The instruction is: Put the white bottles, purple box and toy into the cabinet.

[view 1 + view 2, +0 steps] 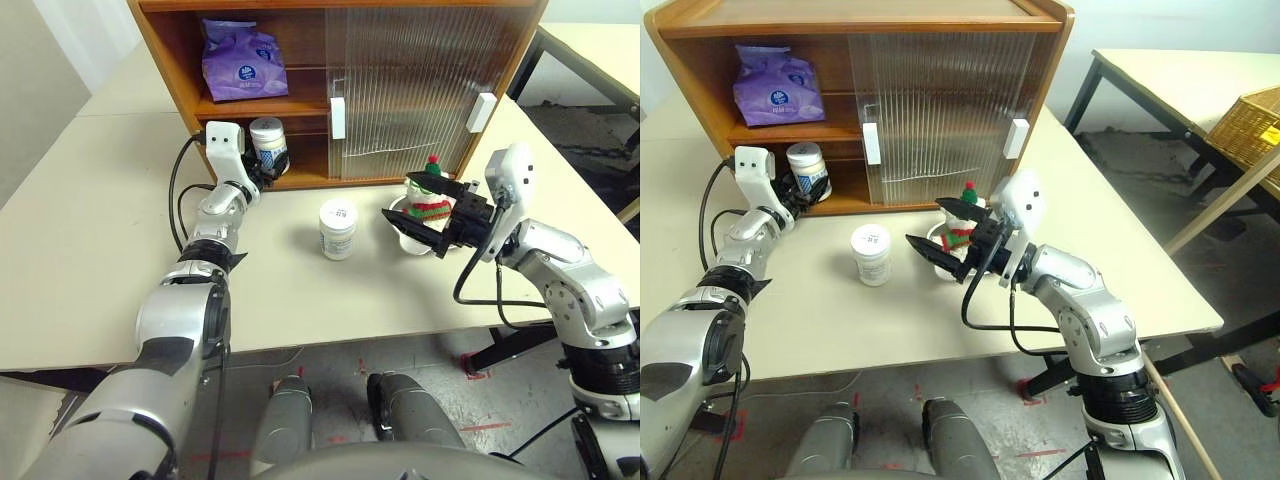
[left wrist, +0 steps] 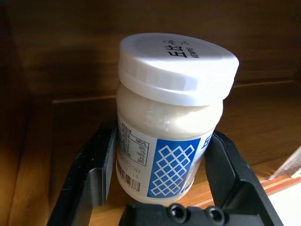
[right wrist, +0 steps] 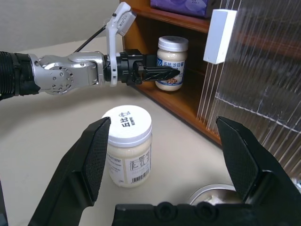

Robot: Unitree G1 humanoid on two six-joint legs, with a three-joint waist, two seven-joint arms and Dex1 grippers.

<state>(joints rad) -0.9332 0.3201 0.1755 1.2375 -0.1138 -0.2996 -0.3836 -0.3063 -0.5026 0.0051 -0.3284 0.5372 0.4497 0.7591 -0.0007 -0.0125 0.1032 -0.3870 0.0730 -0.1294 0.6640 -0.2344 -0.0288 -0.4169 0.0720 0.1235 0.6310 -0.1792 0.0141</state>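
Cabinet (image 1: 170, 60) shelf: left end effector (image 2: 155, 179) grips blue-labelled bottle (image 2: 171, 117); right end effector (image 3: 167, 155) gapes.

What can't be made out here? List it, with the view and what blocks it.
- Cabinet interior behind the ribbed sliding doors, head views: the translucent panels blur it.
- Toy, head views: the right end effector crosses its lower part, so its seating in the bowl is unclear.
- Held white bottle, left wrist view: the left end effector fingers cover its sides; whether its base rests on the shelf is unclear.
- Purple box: print too small.
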